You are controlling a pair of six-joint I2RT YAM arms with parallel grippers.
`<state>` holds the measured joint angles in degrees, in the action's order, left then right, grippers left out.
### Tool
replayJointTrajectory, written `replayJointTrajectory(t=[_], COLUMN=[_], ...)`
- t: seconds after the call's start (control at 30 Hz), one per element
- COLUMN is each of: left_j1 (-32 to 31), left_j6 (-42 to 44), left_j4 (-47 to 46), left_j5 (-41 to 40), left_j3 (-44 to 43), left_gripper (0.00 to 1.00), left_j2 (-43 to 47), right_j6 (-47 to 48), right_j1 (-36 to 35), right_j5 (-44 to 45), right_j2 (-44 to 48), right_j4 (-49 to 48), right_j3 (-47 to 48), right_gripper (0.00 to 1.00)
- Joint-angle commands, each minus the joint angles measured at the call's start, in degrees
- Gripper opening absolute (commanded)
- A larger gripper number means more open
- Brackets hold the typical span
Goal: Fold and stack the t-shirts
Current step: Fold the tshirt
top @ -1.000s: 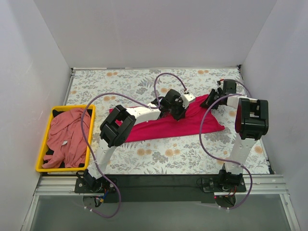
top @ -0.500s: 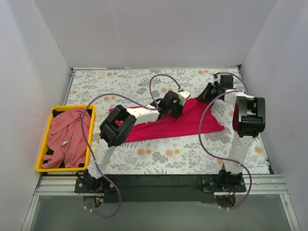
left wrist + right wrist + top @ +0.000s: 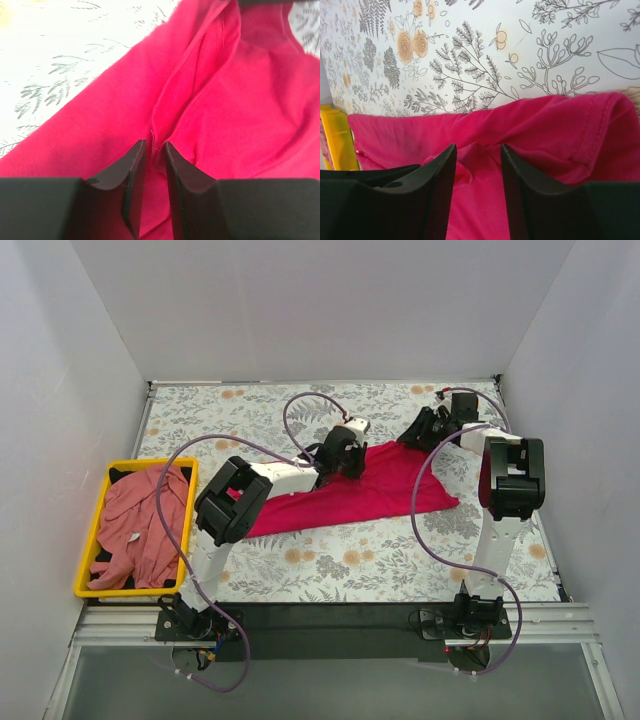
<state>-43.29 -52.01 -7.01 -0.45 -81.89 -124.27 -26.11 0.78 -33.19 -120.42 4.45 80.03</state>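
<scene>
The magenta-red t-shirt point(image 3: 370, 492) lies folded lengthwise into a long band across the middle of the floral table. My left gripper point(image 3: 347, 447) sits low over its far edge; in the left wrist view its jaws point(image 3: 154, 145) stand slightly apart around a thin raised ridge of the red cloth point(image 3: 235, 115). My right gripper point(image 3: 418, 429) is at the shirt's far right corner, open point(image 3: 478, 147), with a loose hump of red cloth point(image 3: 545, 125) between its fingers. The salmon-pink t-shirt point(image 3: 140, 525) lies crumpled in the yellow bin.
The yellow bin point(image 3: 93, 540) stands at the table's left edge and also shows at the left of the right wrist view as a yellow bin point(image 3: 337, 142). White walls close in the table on three sides. Purple cables loop above both arms.
Both grippers moved toward the far left, drawing the shirt's far edge with them. Both sets of jaws have parted, the right wider than the left.
</scene>
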Motion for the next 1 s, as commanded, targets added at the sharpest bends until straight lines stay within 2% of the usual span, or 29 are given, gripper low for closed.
replayJointTrajectory(t=[0.0, 0.2, 0.37, 0.43, 0.47, 0.63, 0.77, 0.97], left_j1=[0.3, 1.0, 1.4, 1.4, 1.4, 1.3, 1.2, 1.2], left_j6=[-3.3, -7.2, -9.3, -9.9, -9.9, -8.8, -9.2, -9.1], left_j4=[-1.5, -1.3, 0.2, 0.2, 0.2, 0.1, 1.6, 2.9], left_j5=[-3.2, -9.9, -11.1, -9.9, -9.4, -3.1, -1.7, -2.0], left_j3=[0.9, 1.6, 2.6, 3.1, 3.3, 1.3, -1.1, -2.6], left_gripper=[0.22, 0.23, 0.24, 0.34, 0.43, 0.60, 0.61, 0.48], left_j2=[5.0, 6.6, 8.1, 8.8, 9.5, 9.1, 6.5, 3.2], right_j6=[0.8, 1.8, 3.3, 3.5, 3.4, 1.9, 0.5, -1.5], right_j1=[-0.5, -0.7, -0.7, -0.7, -0.7, -0.7, -3.0, -3.5], right_j5=[-2.8, 0.0, 2.6, 3.1, 3.2, 3.1, 3.7, 3.7], right_j2=[0.9, 5.0, 9.0, 10.3, 10.7, 13.8, 15.7, 17.2], right_j4=[-2.5, -3.1, -3.2, -3.3, -3.5, -6.4, -8.6, -11.7], right_j3=[3.0, 1.3, -2.1, -3.0, -4.3, -9.5, -14.7, -21.3], right_gripper=[0.48, 0.50, 0.50, 0.50, 0.50, 0.49, 0.49, 0.49])
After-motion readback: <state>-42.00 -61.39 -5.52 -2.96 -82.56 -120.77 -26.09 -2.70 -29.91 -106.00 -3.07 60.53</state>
